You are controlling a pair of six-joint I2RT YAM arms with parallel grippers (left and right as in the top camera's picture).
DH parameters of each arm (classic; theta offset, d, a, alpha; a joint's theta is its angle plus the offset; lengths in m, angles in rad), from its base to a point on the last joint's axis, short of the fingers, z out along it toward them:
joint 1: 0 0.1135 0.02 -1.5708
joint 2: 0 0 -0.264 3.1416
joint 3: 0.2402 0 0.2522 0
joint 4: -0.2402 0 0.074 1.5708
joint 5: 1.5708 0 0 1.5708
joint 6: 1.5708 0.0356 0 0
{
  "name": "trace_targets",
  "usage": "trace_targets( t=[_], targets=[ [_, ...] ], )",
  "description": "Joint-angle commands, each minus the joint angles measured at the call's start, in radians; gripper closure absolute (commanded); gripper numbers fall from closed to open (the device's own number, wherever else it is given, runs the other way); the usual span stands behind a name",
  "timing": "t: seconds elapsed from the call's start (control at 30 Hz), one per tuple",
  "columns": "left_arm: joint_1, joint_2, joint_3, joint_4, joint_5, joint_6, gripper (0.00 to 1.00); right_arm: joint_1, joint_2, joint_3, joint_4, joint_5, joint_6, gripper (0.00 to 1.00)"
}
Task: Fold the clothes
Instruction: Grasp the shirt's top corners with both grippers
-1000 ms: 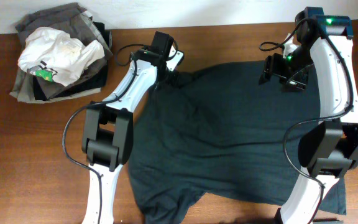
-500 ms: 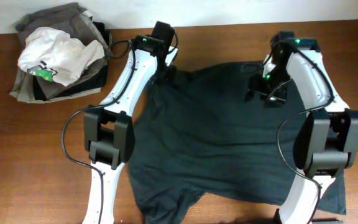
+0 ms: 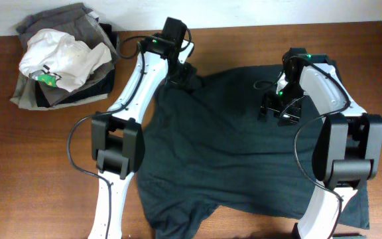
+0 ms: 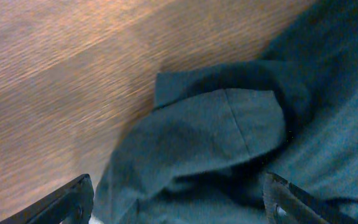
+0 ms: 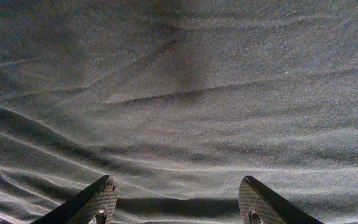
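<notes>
- At the far-left back corner of the wooden worktop sits a heap of grey folded garments. A crumpled white garment with a green mark lies on top of it.
- This heap is well apart from the T-shirt, with bare wood between them.
- The left arm reaches from the near edge toward the back. The left gripper is over the T-shirt's back-left corner.
- In the left wrist view the left gripper has its jaws released and spread wide. They clasp nothing.
- A bunched sleeve with a visible seam lies below and between them. It is folded over on itself, right at the edge of the bare worktop.
- The very dark teal-black T-shirt lies spread across the middle of the worktop between the two arms. It is mostly flat with soft wrinkles, and its near edge runs under the right arm's base.
- The right arm bends inward. The right gripper is above the shirt's back-right area.
- In the right wrist view the right gripper also has its jaws released and set partly open, with nothing between them.
- Only rippled T-shirt fabric fills that view. I cannot tell whether the tips touch the cloth.
</notes>
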Motion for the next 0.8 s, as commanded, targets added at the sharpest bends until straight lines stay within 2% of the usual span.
trace_targets(
  t=[0.0,0.1,0.2,0.27,0.3,0.37,0.43,0.53,0.6,0.77],
  targets=[
    [-0.003,0.092,0.014,0.015,-0.011,0.064,0.14,0.010,-0.015,-0.006,-0.001,0.005,0.008,0.33],
    [-0.003,0.123,0.014,0.021,-0.010,0.064,0.22,0.010,-0.015,-0.006,-0.001,0.005,0.008,0.33],
    [-0.003,0.146,0.014,0.022,-0.011,0.064,0.36,0.010,-0.015,-0.006,-0.002,0.005,0.008,0.33],
    [-0.003,0.146,0.014,0.025,-0.023,0.064,0.49,0.010,-0.015,-0.006,-0.002,0.005,0.008,0.37],
    [-0.003,0.145,0.016,0.025,-0.038,0.063,0.51,0.010,-0.015,-0.006,-0.001,0.005,0.008,0.40],
    [-0.003,0.144,0.037,0.013,-0.079,0.056,0.61,0.010,-0.015,-0.006,0.005,0.006,0.008,0.48],
    [-0.003,0.142,0.066,-0.010,-0.082,0.055,0.73,0.010,-0.015,-0.007,0.017,0.006,0.008,0.62],
    [-0.003,0.141,0.150,-0.076,-0.117,0.027,0.85,0.010,-0.015,-0.016,0.041,0.009,0.009,0.85],
    [-0.004,0.140,0.223,-0.139,-0.164,0.010,0.90,0.010,-0.015,-0.036,0.058,0.037,0.047,0.96],
    [-0.003,0.140,0.327,-0.293,-0.169,-0.066,0.91,0.010,-0.015,-0.090,0.100,0.069,0.061,0.96]
  ],
)
